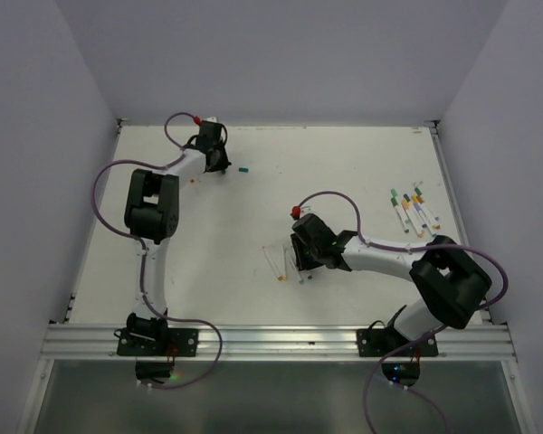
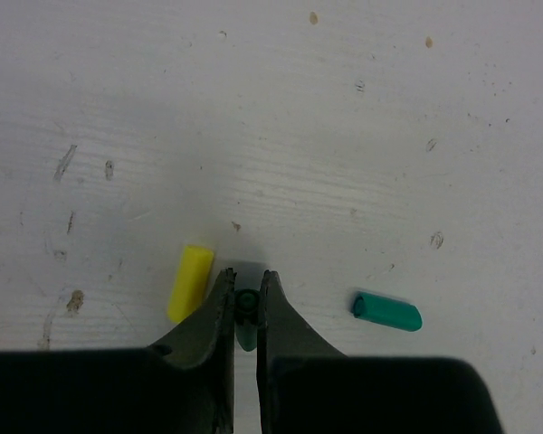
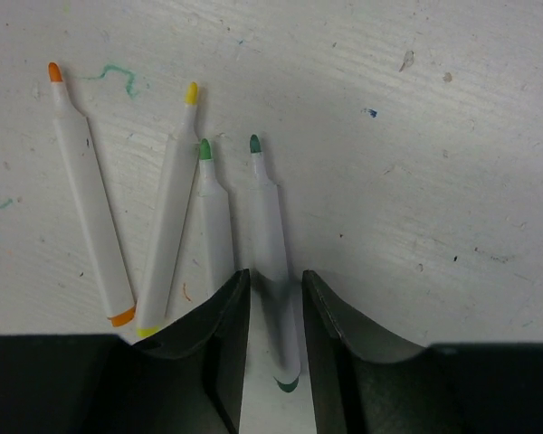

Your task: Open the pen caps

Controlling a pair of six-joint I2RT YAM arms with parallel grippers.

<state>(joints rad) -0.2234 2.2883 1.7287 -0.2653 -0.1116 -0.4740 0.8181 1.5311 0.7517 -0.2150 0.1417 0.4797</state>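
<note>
**Four uncapped pens (image 3: 167, 226) lie beneath your right gripper (image 3: 276, 278), jaws apart astride the dark-green pen (image 3: 266, 208).**
Your left gripper (image 2: 247, 276) clamps a green cap (image 2: 245, 330); next, likely release it beside the yellow cap (image 2: 190, 282).

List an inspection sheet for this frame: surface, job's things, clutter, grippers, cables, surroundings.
Surface: white scuffed table top, with green ink scribbles in the right wrist view.
Job's things: four uncapped slim white marker pens: orange-tipped pen, yellow-tipped pen, light green-tipped pen, dark green-tipped pen; a loose short yellow plastic cap and a teal plastic cap on the table; more white pens at the table's right side, caps too small to judge.
Clutter: nothing seen.
Grippers: left gripper shut on a small green cap; right gripper open, straddling the dark green-tipped pen.
Cables: purple cables loop along both arms.
Surroundings: plain pale walls; aluminium rail at the near edge.
</note>
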